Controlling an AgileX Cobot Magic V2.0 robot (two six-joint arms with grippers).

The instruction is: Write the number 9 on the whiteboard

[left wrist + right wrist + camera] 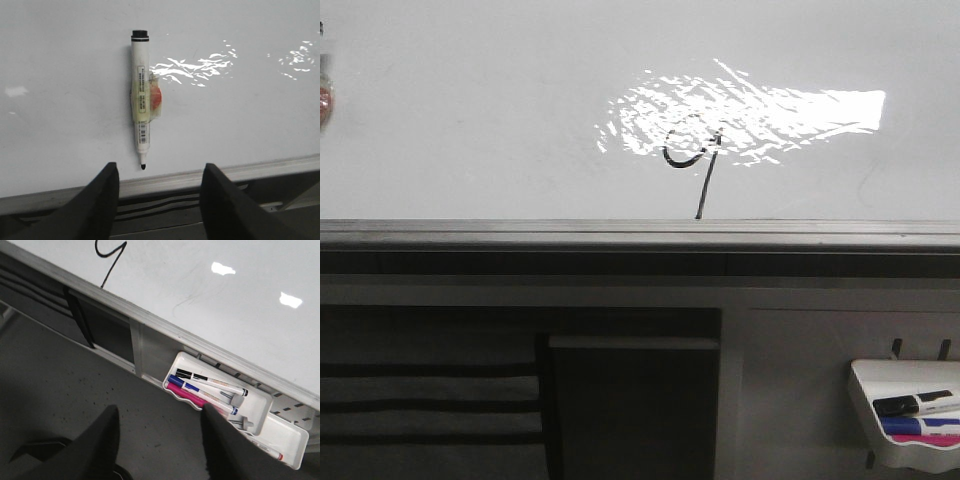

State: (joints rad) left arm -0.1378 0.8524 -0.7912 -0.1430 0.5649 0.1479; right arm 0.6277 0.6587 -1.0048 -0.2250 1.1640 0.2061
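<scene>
The number 9 (692,160) sat on the whiteboard (470,120) near its lower edge strip. Both claws were released and empty: the left claw (159,197) hung below a marker (141,95) lying on the board, the right claw (160,440) near a marker tray (260,412).

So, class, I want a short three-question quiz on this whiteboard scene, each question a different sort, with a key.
1. True or false: the number 9 on the whiteboard has a tail reaching down to the board's lower edge.
2. Where is the uncapped marker in the left wrist view? A) lying on the whiteboard B) in the marker tray C) held in the left tool
3. Fill in: the right tool is ____ and holds nothing.

Key: 1 true; 2 A; 3 open.
</scene>
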